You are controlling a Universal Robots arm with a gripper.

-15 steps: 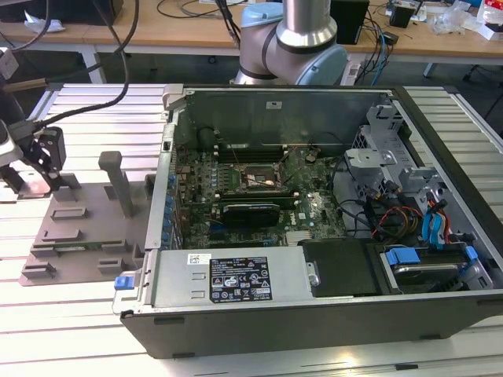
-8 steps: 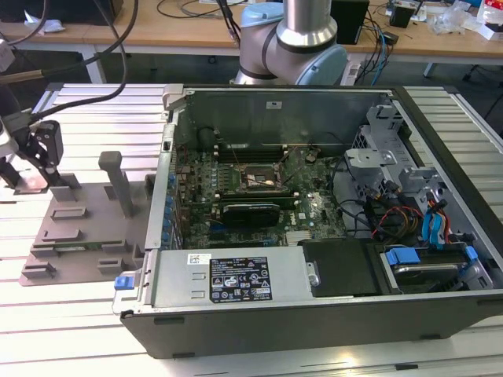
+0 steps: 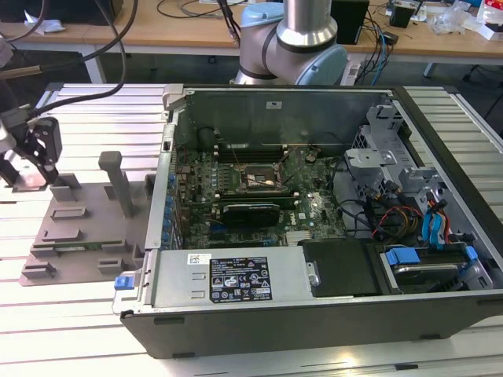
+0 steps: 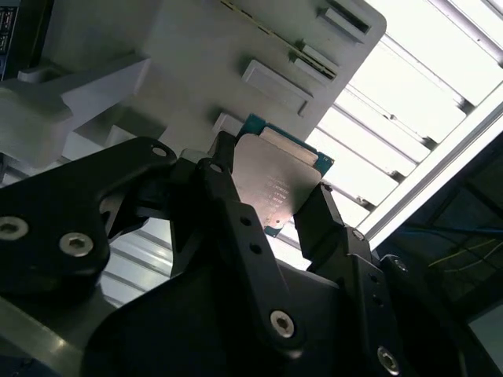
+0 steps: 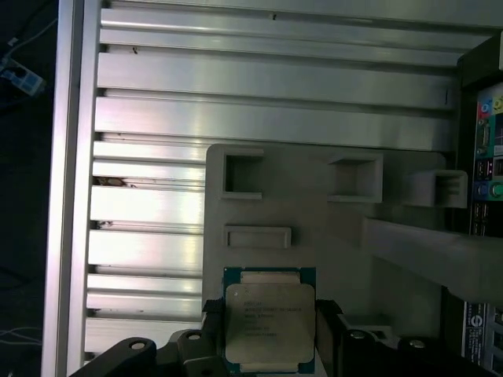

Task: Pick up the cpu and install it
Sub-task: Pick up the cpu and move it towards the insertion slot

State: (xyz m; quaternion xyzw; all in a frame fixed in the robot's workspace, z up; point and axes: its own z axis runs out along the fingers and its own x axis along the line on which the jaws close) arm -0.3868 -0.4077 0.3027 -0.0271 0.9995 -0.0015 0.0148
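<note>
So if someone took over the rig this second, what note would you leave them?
Gripper: looks shut on the cpu, well above the tray at the exterior view's left.
Cpu: at the tray's edge; it is lifted.
Done: the grasp, apparently.
Left: the cpu is not yet in the socket.

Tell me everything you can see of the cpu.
The cpu is a flat square chip: a silvery-grey metal lid with faint print on a thin green board that shows as a rim. It lies lid up over the grey tray. The gripper clasps two opposite edges with its black jaws.
</note>
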